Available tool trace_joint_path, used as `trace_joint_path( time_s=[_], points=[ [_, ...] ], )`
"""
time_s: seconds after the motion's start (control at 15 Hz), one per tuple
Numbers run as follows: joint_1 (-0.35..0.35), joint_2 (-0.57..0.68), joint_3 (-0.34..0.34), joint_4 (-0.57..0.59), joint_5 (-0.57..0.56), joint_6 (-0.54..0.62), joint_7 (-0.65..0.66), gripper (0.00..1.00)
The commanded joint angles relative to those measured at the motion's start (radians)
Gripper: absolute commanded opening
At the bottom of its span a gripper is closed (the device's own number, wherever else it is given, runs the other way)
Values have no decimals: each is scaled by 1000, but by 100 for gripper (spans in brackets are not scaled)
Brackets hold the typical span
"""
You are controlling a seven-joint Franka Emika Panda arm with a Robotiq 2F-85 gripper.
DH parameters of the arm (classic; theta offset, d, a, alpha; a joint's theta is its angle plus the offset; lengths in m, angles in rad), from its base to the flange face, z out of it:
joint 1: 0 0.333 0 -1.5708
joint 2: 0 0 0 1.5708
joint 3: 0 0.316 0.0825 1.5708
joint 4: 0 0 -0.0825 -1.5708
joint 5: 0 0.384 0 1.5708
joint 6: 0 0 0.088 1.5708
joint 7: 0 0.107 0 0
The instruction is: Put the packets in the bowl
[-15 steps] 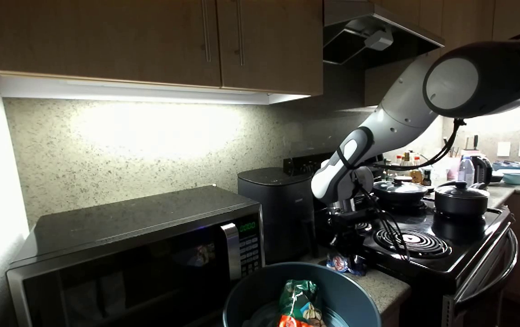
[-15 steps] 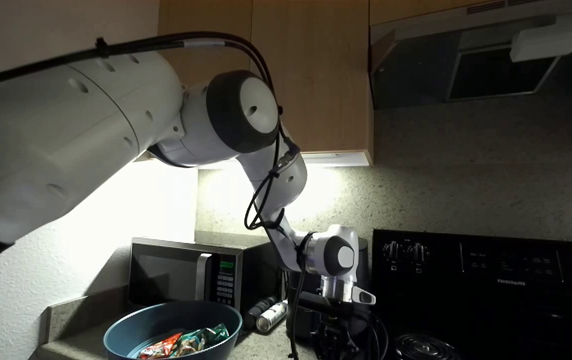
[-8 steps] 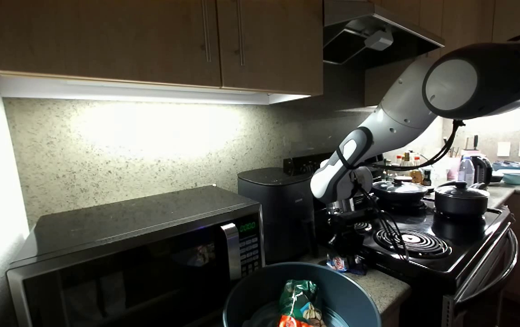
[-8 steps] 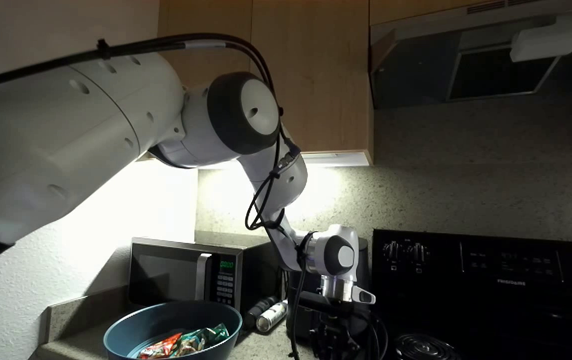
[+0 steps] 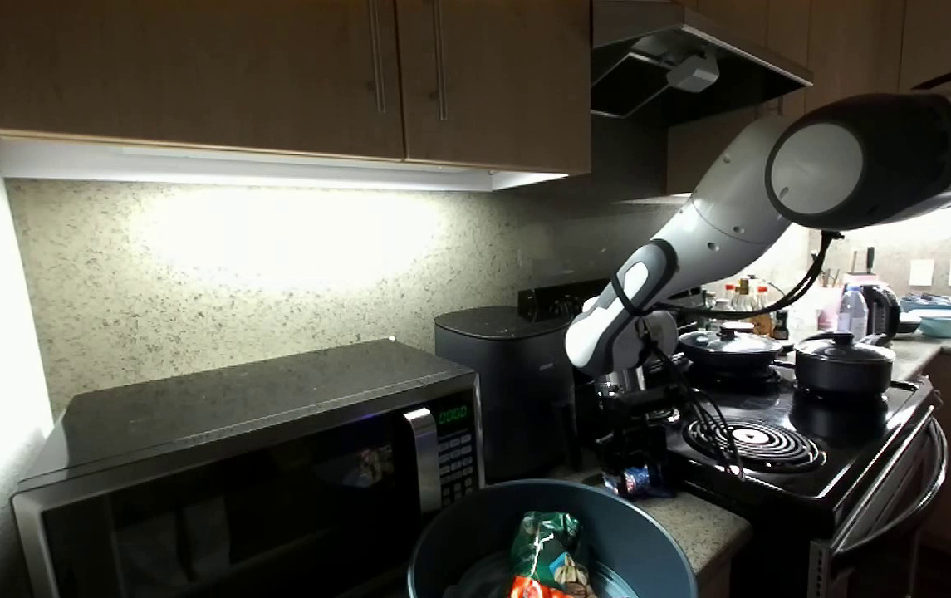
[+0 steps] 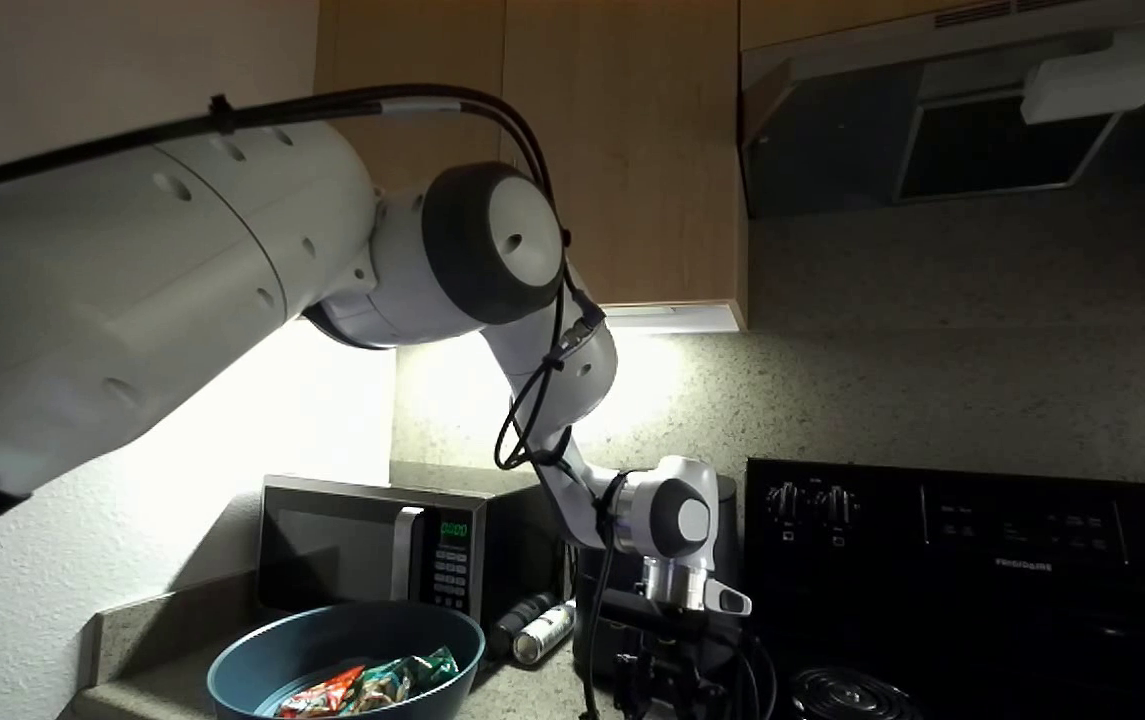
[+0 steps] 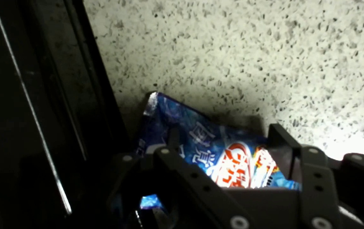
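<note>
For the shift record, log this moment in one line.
gripper: open at blue packet; blue packet: on counter, outside bowl; in bowl: green packet, orange-red packet; contact: unclear

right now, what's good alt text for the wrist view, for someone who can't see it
The gripper, its jaws apart, reaches over a shiny blue packet with a red-and-white logo, lying on a speckled counter. What looks like the stove's black edge slants down the left side of the picture.
</note>
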Motion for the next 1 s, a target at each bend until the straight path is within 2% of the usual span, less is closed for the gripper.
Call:
trace_joint_path(
  time_s=[0.0, 0.07, 0.4, 0.53, 0.73, 0.8, 0.93],
  points=[
    [-21, 45, 14, 57, -2, -41, 6, 50],
    [-21, 50, 13, 65, -4, -48, 7, 50],
    [-31, 52, 15, 87, 3, -71, 6, 16],
    [-35, 51, 19, 89, 7, -72, 2, 6],
    [-39, 51, 23, 93, 12, -75, 0, 1],
    [-38, 46, 23, 89, 13, -76, 3, 4],
    [-24, 7, 16, 54, 8, -73, 25, 3]
  ],
)
